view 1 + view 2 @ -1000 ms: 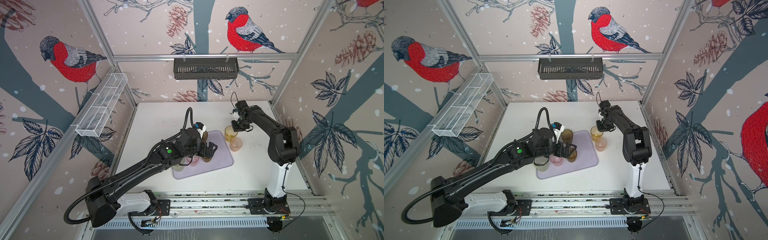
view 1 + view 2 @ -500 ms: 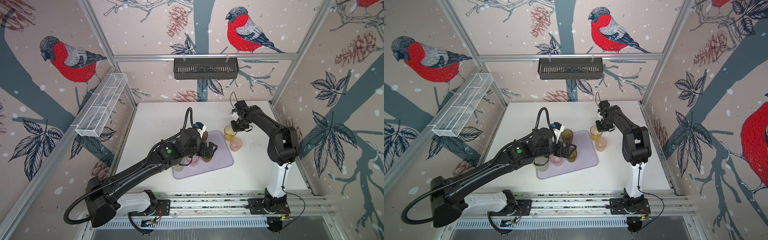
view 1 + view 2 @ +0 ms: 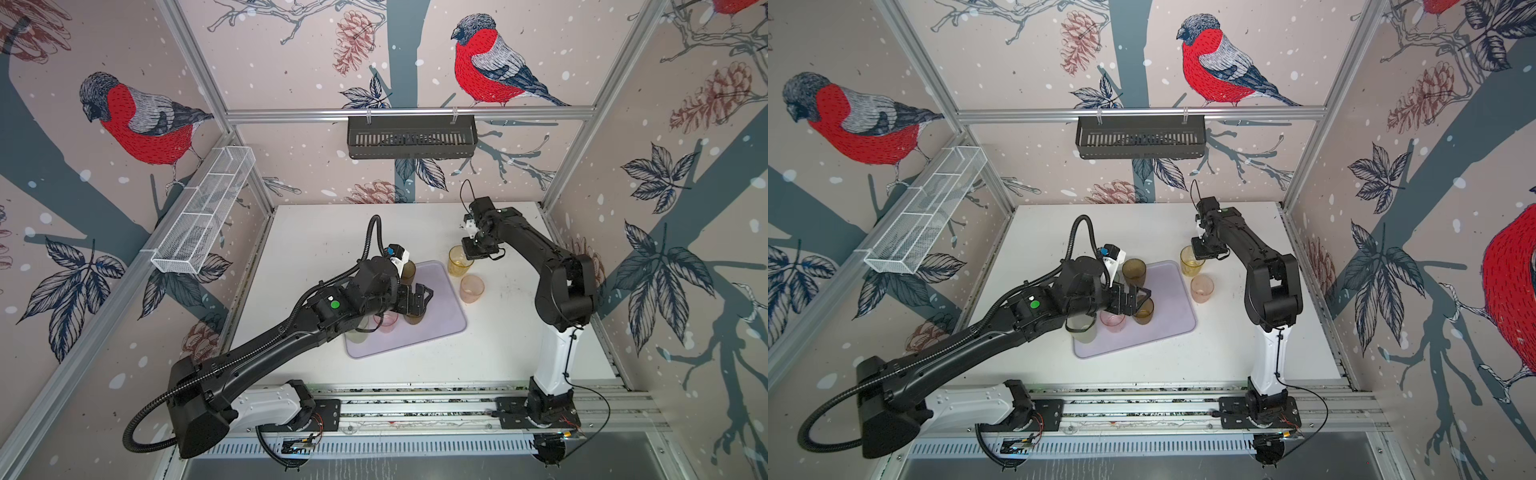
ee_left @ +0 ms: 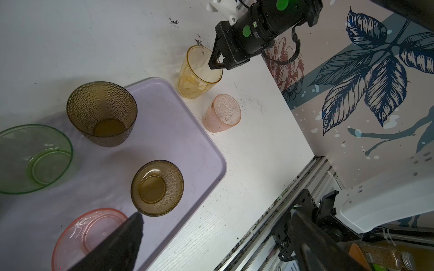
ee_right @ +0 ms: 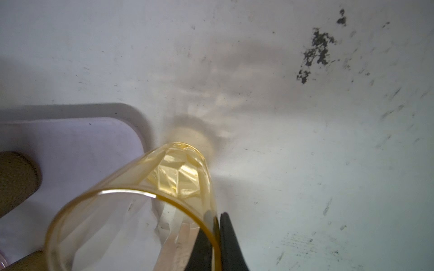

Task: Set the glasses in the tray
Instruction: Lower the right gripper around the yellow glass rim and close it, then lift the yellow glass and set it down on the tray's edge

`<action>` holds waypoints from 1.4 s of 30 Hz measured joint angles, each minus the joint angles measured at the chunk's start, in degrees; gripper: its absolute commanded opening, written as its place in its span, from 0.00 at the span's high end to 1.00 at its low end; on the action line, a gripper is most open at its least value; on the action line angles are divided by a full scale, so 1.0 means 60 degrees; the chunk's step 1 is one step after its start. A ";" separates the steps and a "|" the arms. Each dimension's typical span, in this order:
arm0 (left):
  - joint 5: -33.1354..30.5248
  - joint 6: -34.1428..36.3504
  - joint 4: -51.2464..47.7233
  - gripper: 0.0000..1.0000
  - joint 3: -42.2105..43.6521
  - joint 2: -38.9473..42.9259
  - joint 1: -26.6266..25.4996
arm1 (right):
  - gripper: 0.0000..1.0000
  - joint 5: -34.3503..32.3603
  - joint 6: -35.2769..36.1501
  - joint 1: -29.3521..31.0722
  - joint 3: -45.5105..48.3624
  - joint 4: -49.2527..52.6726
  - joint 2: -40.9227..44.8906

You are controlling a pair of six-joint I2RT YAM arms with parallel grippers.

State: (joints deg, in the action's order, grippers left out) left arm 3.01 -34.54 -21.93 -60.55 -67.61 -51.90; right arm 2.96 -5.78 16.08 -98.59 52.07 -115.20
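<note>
The lavender tray (image 3: 442,320) (image 3: 1173,309) (image 4: 169,131) lies mid-table. In it stand two brown glasses (image 4: 102,112) (image 4: 157,187), a green glass (image 4: 32,159) and a pink glass (image 4: 87,234). My left gripper (image 3: 422,297) (image 3: 1140,297) (image 4: 216,234) hangs open and empty above the nearer brown glass (image 3: 415,319). Just past the tray's far right corner an amber-yellow glass (image 3: 456,262) (image 3: 1190,264) (image 4: 197,75) (image 5: 131,211) hangs just off the table. My right gripper (image 3: 471,252) (image 3: 1201,252) (image 5: 217,234) is shut on its rim, one finger inside and one outside. A peach glass (image 3: 471,289) (image 3: 1202,289) (image 4: 222,113) stands on the table beside it.
A black slotted basket (image 3: 411,137) hangs on the back wall and a white wire-mesh basket (image 3: 203,216) on the left wall. The white table (image 3: 498,345) ends at an aluminium rail (image 3: 415,409) along the front. The left arm lies across the tray's left half.
The right gripper's jaws have closed onto the rim of the amber-yellow glass. The right arm has lifted the glass slightly, and the left gripper stays open.
</note>
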 measured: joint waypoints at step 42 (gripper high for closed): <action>-0.0361 -0.0426 0.0058 0.03 0.0750 0.0823 0.0000 | 0.97 -0.0215 -0.0084 0.1672 -0.1548 0.0805 -0.0954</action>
State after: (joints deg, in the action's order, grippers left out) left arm 0.84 -37.10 -21.58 -56.05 -62.67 -51.90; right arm 1.67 -6.28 26.11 -107.87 56.90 -120.92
